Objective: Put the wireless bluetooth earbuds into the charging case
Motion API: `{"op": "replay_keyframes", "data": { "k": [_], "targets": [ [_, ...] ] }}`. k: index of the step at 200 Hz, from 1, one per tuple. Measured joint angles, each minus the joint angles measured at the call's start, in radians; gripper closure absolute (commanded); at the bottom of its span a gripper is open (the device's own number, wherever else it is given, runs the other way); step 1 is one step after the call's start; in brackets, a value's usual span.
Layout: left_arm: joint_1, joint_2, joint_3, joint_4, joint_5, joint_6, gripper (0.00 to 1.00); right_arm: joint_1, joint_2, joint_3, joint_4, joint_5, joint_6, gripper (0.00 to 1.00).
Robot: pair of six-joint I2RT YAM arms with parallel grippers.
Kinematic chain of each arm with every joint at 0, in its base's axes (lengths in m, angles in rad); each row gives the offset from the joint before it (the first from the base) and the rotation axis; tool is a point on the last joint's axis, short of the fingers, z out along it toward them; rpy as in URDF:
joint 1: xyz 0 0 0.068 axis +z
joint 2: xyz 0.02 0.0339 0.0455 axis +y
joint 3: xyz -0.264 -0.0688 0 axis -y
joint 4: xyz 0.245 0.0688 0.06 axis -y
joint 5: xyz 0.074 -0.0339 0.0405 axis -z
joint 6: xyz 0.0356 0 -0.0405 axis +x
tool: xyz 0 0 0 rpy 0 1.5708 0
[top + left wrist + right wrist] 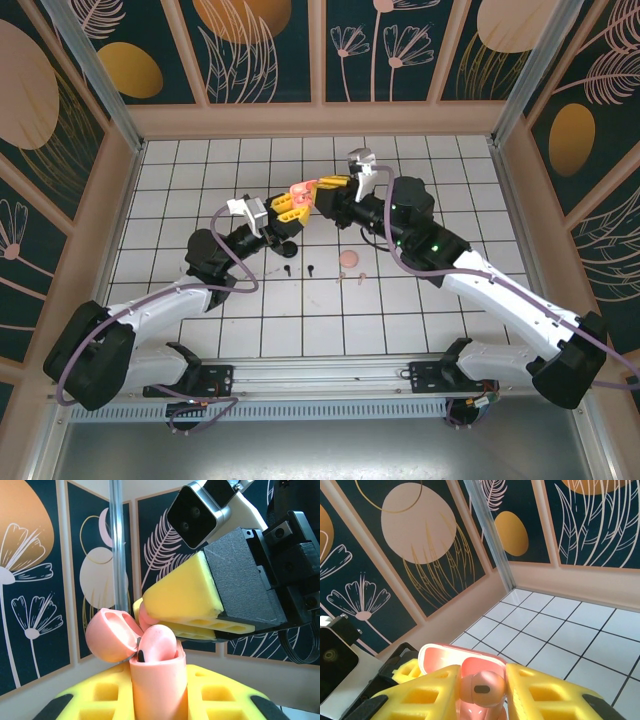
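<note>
Holding duty goes to the left gripper (290, 204): its yellow foam fingers (85, 697) are squeezed tight on the body of a pink charging case (159, 685), which stands upright between them, up in the air over the white tiled table (190, 170). The case's lid (107, 636) is flipped open and hangs off to the left in the left wrist view.

The right gripper (328, 187) comes in from the opposite side, nose to nose with the left one, and its own yellow pads are clamped on one pink earbud (483, 687). That bud sits right at the mouth of the case with its rounded head poking out the top. How deep it's seated, I honestly can't tell.

Down on the tiles, closer to the arm bases than the grippers are, lie a black earbud (287, 270) and a second black earbud (311, 268) just beside it. A bit to their right are a couple of tiny pink earbuds (341, 278) near a small round pink thing (348, 259) I can't make out.
</note>
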Motion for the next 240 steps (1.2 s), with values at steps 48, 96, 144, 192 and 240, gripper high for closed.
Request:
{"op": "replay_keyframes", "data": {
  "k": [48,96,144,192,240],
  "targets": [
    [0.0,0.002,0.0,-0.004,-0.011,0.0,1.0,0.044,0.008,-0.008,-0.003,0.073,-0.07,0.71],
    [0.0,0.013,0.0,-0.016,-0.016,-0.001,1.0,0.073,0.021,-0.008,-0.019,0.156,-0.126,0.71],
    [0.003,0.018,0.0,-0.034,-0.041,0.0,1.0,0.091,0.058,0.03,-0.055,0.223,-0.149,0.7],
    [0.003,0.018,0.0,-0.039,-0.037,0.0,1.0,0.098,0.058,0.032,-0.064,0.243,-0.147,0.61],
    [0.0,0.018,0.0,-0.037,-0.029,0.0,1.0,0.1,0.04,0.029,-0.086,0.255,-0.134,0.54]
  ]
}}
